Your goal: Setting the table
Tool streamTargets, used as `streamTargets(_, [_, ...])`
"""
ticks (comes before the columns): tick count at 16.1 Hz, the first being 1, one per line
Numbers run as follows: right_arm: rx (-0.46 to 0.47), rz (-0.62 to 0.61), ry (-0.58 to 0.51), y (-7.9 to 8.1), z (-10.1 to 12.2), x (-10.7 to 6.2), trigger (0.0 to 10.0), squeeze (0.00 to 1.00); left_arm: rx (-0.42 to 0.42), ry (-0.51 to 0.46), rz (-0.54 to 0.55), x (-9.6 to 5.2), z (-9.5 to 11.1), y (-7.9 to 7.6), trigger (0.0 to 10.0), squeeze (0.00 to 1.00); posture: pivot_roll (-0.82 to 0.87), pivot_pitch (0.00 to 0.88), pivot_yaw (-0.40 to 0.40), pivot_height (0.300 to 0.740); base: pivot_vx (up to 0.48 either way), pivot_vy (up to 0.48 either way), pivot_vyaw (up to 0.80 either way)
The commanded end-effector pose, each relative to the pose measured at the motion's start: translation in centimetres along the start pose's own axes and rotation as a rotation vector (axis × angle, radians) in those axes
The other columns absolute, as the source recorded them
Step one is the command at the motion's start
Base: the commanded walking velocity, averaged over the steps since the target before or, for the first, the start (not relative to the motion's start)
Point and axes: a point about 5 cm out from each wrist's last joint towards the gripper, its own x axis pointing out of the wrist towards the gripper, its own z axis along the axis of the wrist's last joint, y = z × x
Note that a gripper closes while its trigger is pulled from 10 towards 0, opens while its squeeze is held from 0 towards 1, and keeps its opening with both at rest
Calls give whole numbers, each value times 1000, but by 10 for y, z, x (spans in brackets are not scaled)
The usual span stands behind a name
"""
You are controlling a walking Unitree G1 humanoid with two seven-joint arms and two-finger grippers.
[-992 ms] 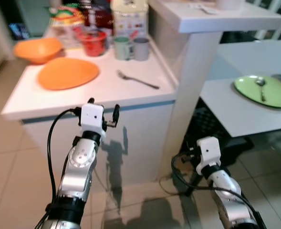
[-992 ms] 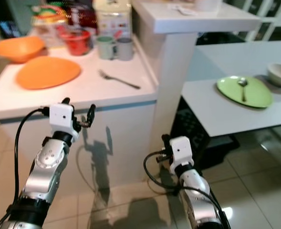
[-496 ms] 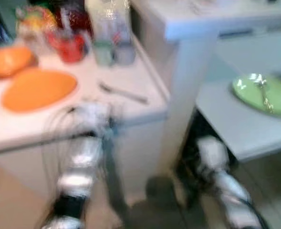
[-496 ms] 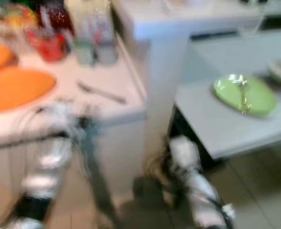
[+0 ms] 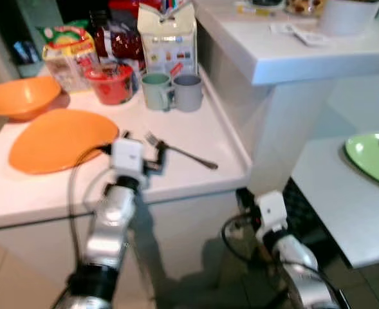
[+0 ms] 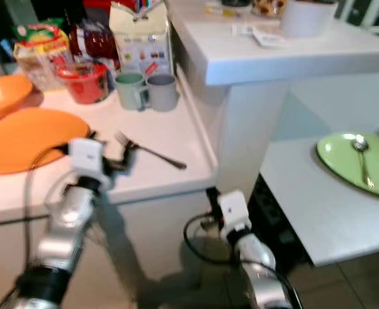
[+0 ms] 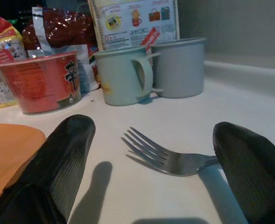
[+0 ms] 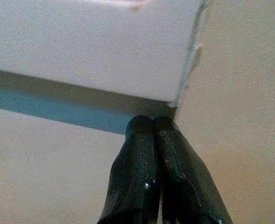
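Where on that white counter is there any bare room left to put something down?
Bare patches: the counter between the fork and its right edge, and the front strip before the orange plate. The back is crowded: orange bowl, red cup, two mugs, carton.

White milk-type carton [image 5: 168,35] taken as landmark, stood upright at back of white counter [image 5: 231,151].
Dark red crinkled bag [image 5: 120,42] seen just left of carton, partly behind it.
Red noodle cup [image 5: 113,84] set left of carton, nearer counter front.
Yellow-green snack packet [image 5: 67,55] placed further left.
Raised white ledge [image 5: 292,55] found right of carton; papers [image 5: 302,35] and white pot [image 5: 347,14] laid on it.
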Motion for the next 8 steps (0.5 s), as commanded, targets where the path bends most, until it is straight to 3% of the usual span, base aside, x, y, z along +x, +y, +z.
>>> streamTargets(1, [1, -100, 6, -22, 4, 1, 10000, 0, 19, 5, 28, 0, 1, 11, 10000, 0, 16, 0, 15, 740, 472, 0, 0])
streamTargets(8, [1, -100, 6, -22, 4, 1, 10000, 0, 19, 5, 28, 0, 1, 11, 10000, 0, 16, 0, 15, 740, 472, 0, 0])
